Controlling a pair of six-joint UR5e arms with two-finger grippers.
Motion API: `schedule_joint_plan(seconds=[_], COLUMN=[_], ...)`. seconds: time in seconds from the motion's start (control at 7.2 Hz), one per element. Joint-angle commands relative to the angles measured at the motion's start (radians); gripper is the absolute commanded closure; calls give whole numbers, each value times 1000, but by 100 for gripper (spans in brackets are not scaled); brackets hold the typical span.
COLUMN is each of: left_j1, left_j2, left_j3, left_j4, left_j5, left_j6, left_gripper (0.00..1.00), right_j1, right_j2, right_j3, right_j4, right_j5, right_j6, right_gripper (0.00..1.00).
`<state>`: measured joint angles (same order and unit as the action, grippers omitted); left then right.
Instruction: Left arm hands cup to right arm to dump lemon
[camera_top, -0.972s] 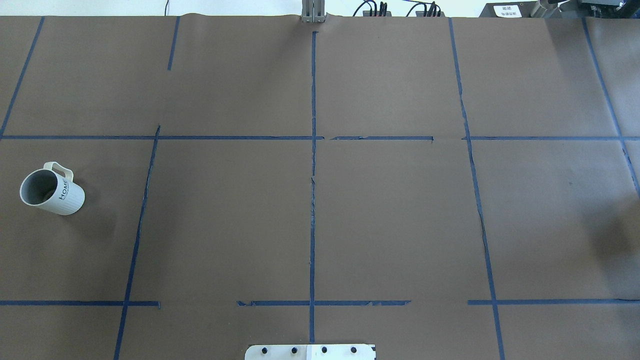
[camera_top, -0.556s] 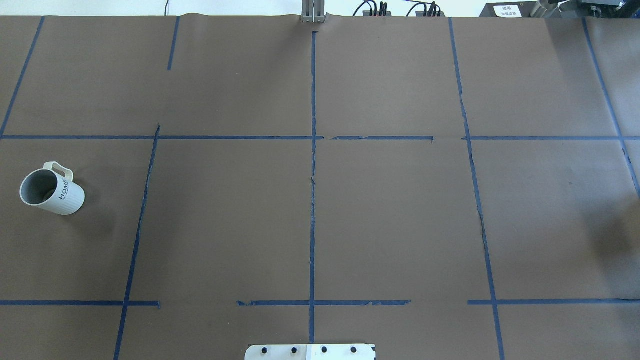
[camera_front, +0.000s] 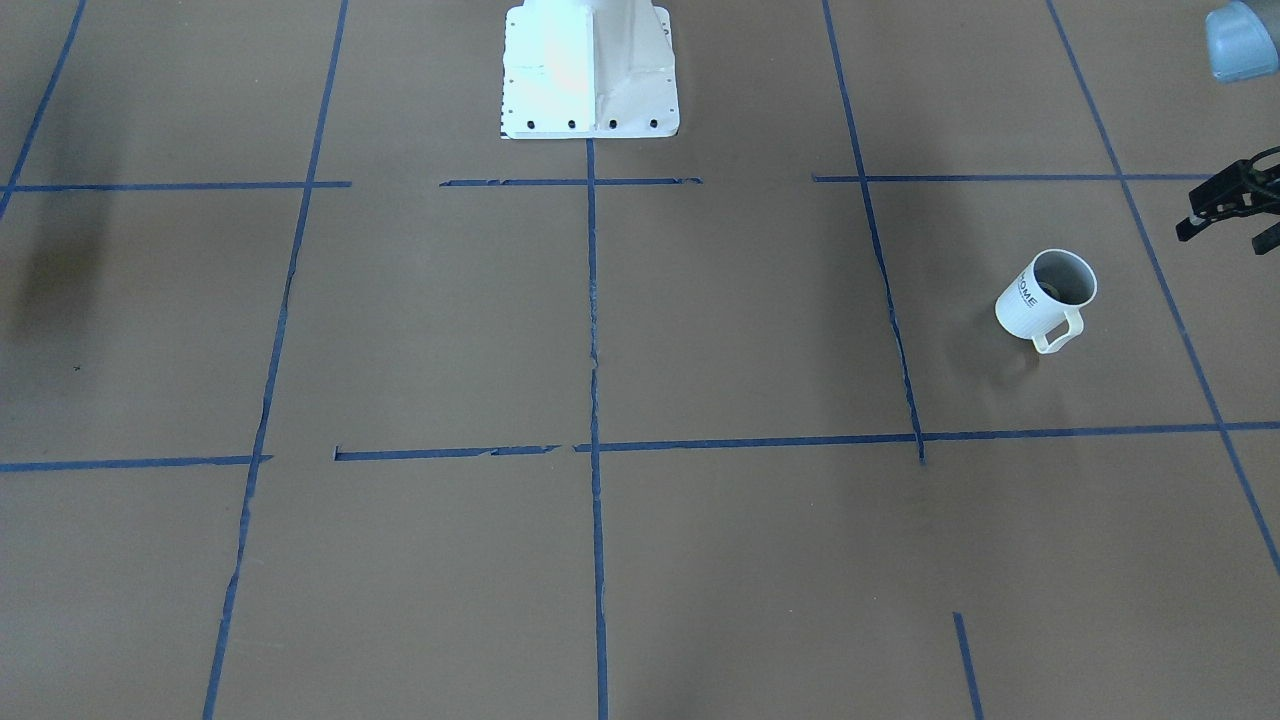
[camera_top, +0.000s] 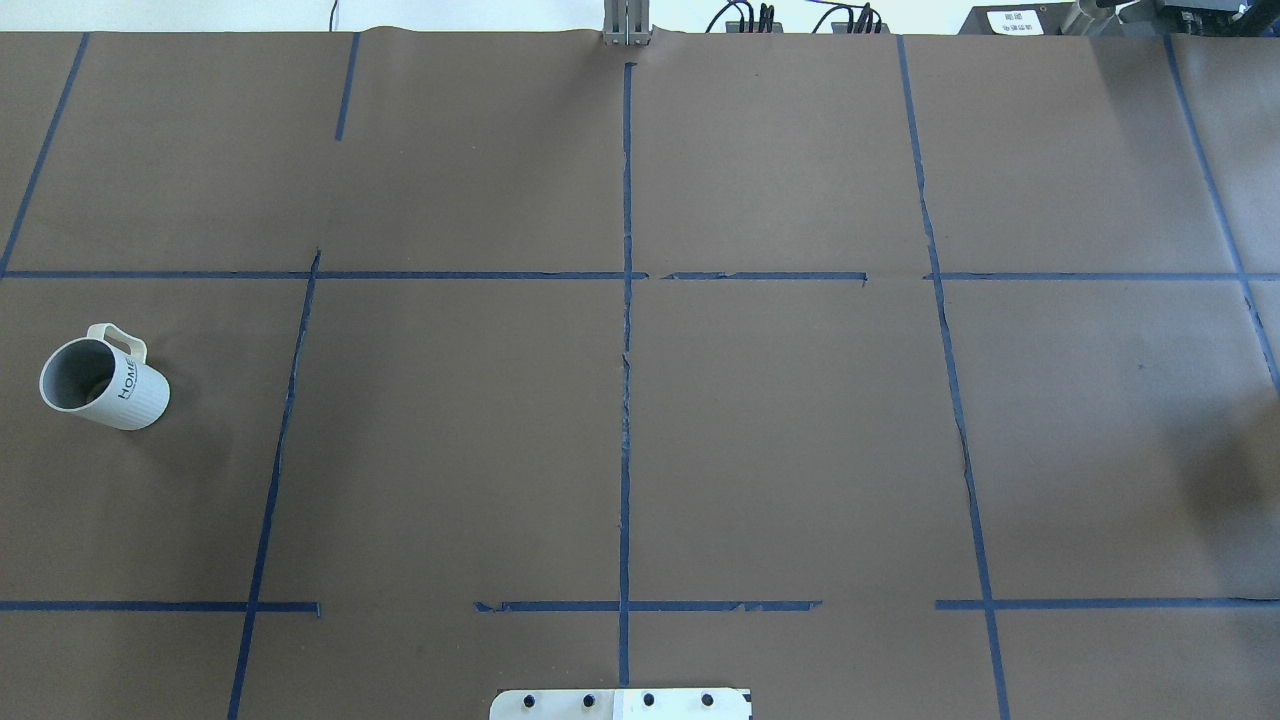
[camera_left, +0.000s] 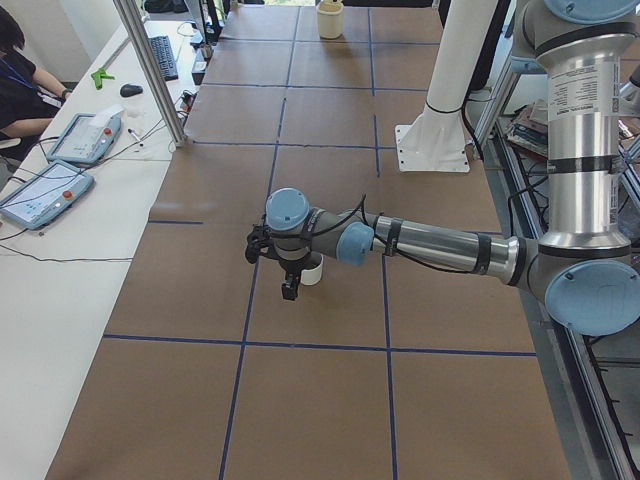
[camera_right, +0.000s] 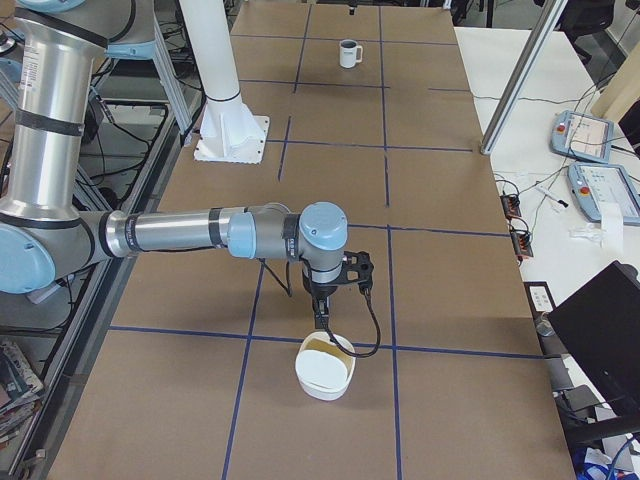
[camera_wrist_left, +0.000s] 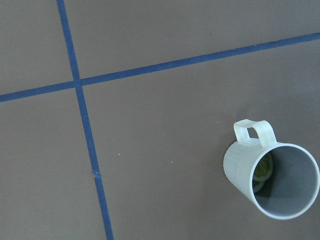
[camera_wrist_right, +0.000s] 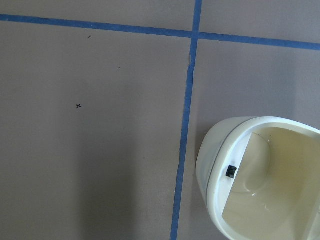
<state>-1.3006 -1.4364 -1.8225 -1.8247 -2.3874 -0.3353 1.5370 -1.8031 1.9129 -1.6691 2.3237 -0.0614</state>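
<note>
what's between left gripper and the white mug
Front-facing view: only one blue tape line on brown paper between black left gripper and white ribbed mug.

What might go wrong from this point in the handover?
The left tool is open near the cup, not yet on it; a finger striking the ribbed wall or handle may tip it. The lemon slice sits inside, so tilting during the handover might drop it short of the bowl.

White ribbed "HOME" cup (camera_front: 1030, 300) upright, lemon (camera_wrist_left: 262, 169) inside; near left gripper (camera_front: 1222, 238), not touching.
</note>
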Motion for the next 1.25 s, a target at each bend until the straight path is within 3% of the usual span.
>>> schedule_joint_plan(seconds=[0.0,0.28,0.69,0.83,0.97,1.11], left_j1=[183,297,299,297,299,297], left_j2=[24,22,17,13,8,10], left_j3=[3,53,71,66,75,75], left_j4=[-232,-300,-346,-346,-346,-344], left_j5=[170,294,252,248,241,222], left_j6=[-375,-462,-465,-500,-528,-527], left_gripper=[0,0,0,62,92,94], right_j1=[0,0,0,0,0,0], right_j2=[1,1,2,2,2,1], right_j3=[0,2,2,2,0,0], right_j4=[0,0,0,0,0,0], right_j5=[-1,-1,-1,-1,-1,-1], right_j6=[0,2,2,0,0,0], right_gripper=[0,0,0,0,0,0])
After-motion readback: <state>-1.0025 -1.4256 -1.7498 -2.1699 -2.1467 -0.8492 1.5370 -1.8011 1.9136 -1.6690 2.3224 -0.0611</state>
